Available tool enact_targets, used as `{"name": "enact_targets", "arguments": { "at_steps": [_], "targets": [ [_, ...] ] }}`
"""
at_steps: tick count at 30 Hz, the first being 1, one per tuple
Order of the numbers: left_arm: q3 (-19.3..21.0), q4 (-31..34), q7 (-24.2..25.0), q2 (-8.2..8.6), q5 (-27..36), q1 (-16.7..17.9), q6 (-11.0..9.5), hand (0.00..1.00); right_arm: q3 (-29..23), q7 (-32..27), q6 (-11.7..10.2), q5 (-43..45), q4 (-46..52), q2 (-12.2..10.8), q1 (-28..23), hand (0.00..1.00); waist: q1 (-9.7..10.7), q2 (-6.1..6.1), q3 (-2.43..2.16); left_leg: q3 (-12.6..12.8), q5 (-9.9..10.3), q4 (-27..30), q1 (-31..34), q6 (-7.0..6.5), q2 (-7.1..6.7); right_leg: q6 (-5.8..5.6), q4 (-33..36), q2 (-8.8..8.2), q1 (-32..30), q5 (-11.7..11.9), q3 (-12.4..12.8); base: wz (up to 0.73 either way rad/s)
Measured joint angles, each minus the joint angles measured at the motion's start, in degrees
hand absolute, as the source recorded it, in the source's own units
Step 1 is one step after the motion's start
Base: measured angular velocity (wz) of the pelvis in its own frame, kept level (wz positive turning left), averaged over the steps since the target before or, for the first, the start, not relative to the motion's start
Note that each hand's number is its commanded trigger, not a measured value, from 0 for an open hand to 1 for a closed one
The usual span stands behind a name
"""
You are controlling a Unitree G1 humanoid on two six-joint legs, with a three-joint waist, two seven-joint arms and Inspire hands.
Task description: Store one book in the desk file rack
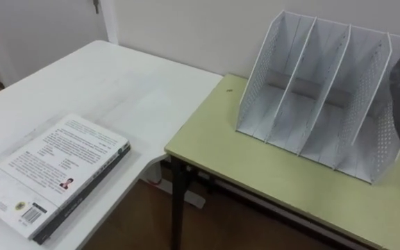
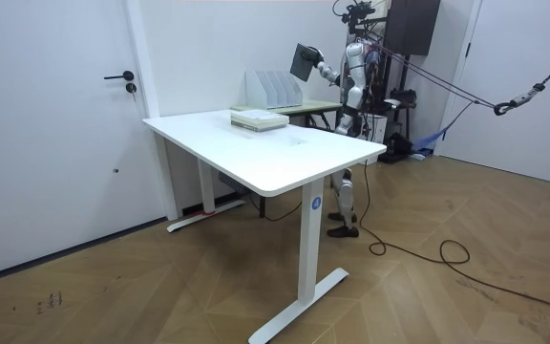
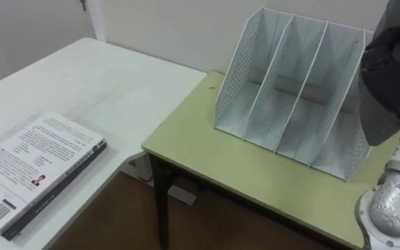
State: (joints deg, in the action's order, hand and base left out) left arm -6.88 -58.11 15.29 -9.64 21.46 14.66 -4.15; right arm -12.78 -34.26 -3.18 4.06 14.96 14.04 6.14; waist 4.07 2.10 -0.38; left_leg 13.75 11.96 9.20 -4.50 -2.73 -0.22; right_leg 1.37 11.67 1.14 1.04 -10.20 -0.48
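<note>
A white perforated file rack (image 3: 297, 90) with several upright slots stands on a pale green desk (image 3: 255, 173). My right arm comes in from the lower right. Its right hand (image 2: 318, 69) holds a dark book (image 3: 387, 76) raised just right of the rack, level with its top, and the book covers most of the fingers. In the room view the book (image 2: 301, 62) hangs in the air above the rack (image 2: 273, 88). A stack of books (image 3: 37, 170) with a white printed cover lies on the white table (image 3: 117, 76) to the left.
The white table meets the green desk at a corner, with a gap and dark desk legs (image 3: 160, 201) below. A wall runs right behind the rack. A door (image 2: 55, 124) is at the room view's left. I stand at the desk's right side in the room view.
</note>
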Motion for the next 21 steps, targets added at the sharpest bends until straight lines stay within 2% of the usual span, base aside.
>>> {"name": "enact_targets", "arguments": {
  "at_steps": [4, 10, 14, 21],
  "targets": [
    [1.2, 0.0, -0.1, -0.09, -3.7, -0.5, 0.0, 0.0, -0.4, 0.1, 0.0, -1.1, 0.0, 0.0, 1.8, 1.0, 0.3, -0.06, 0.02, -0.4, 0.0, 0.0, 0.3, 0.04, 0.01, 0.04, 0.0, -0.07, 0.0, 0.1, -1.1, 0.04],
    [2.2, -0.1, -0.1, -0.12, -3.7, -0.4, 0.1, 0.0, -0.4, 0.4, 0.0, -1.7, 0.0, 1.3, 3.4, 1.0, 0.2, 0.25, 0.2, -0.5, 0.0, 0.1, 0.6, 0.06, 0.17, 0.09, 0.0, -0.11, 0.0, 0.1, -1.8, -0.01],
    [2.5, -0.1, -0.1, -0.17, -3.7, -0.4, 0.1, 0.0, -0.4, 0.5, 0.0, -1.9, 0.0, 1.3, 3.4, 1.0, 0.2, 0.4, 0.34, -0.9, 0.0, 0.1, 0.8, 0.07, 0.38, 0.11, 0.0, -0.22, 0.0, 0.1, -2.2, 0.02],
    [2.4, 0.0, -1.1, -0.15, -3.7, -0.4, 0.4, 0.0, -0.4, 0.5, 0.1, -3.0, 0.0, 1.3, 3.4, 1.0, 0.2, 0.36, 0.33, -1.3, 0.1, 0.1, 0.9, 0.1, 0.38, 0.13, 0.0, -0.25, 0.0, 0.2, -3.0, 0.02]
  ]
}}
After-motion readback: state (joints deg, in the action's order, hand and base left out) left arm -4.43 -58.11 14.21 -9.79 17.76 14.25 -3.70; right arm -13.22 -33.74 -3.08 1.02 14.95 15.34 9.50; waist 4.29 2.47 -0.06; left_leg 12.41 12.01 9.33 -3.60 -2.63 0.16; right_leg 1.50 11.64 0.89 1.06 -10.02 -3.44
